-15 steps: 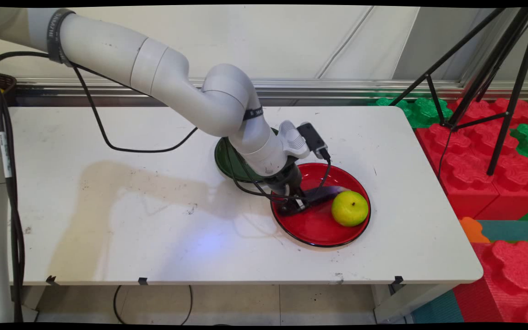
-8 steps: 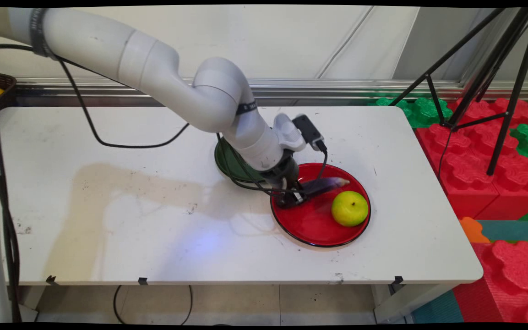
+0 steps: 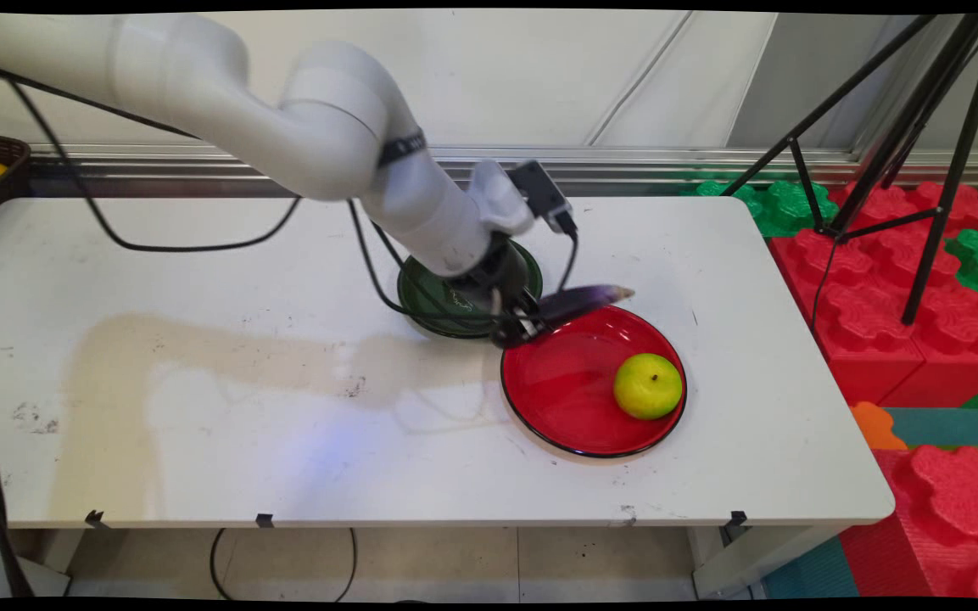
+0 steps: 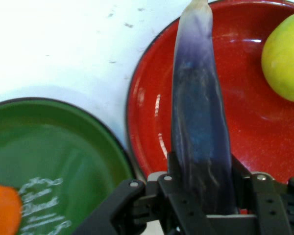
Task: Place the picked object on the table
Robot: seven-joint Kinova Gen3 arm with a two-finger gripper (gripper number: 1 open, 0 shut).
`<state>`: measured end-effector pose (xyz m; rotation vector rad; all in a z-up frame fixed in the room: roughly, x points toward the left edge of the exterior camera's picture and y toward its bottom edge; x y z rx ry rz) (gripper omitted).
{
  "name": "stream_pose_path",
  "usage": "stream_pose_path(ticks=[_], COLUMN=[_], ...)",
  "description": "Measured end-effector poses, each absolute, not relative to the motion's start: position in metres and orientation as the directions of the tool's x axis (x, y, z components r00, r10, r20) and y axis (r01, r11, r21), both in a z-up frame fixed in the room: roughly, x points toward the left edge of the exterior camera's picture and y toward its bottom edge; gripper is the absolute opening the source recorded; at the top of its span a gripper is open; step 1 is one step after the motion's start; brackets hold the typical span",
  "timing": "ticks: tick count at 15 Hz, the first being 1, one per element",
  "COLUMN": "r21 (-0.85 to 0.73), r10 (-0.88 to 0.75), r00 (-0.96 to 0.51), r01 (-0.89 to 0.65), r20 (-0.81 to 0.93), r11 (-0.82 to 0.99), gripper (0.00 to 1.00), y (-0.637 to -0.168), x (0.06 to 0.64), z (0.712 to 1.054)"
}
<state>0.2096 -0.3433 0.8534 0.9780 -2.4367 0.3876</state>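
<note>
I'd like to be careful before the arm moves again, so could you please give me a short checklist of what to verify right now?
1. Gripper shut on the eggplant: ok; in the hand view the fingers clamp its thick end.
2. Eggplant lifted clear of the red plate: ok; it hangs above the plate's far rim.
3. Yellow-green apple undisturbed on the red plate: ok; apart from the eggplant.
4. Green plate has free room: cannot tell fully; an orange thing lies on it, and the arm hides part of it.
5. Hanging cable clear of the plates: cannot tell; it loops over the green plate.
</note>
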Motion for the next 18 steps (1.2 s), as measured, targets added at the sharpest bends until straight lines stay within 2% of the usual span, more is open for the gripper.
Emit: stream_pose_path(ticks=[9, 18], r21=[-0.123, -0.072], r10=[-0.573, -0.663], r00=[-0.604, -0.562], r01=[-0.74, -0.787], r20=[0.554, 0.494], r11=[0.661, 0.613], gripper=[0.0, 0.0], y=[-0.31, -0.25], x=[0.278, 0.329], z=[0.902, 0.894])
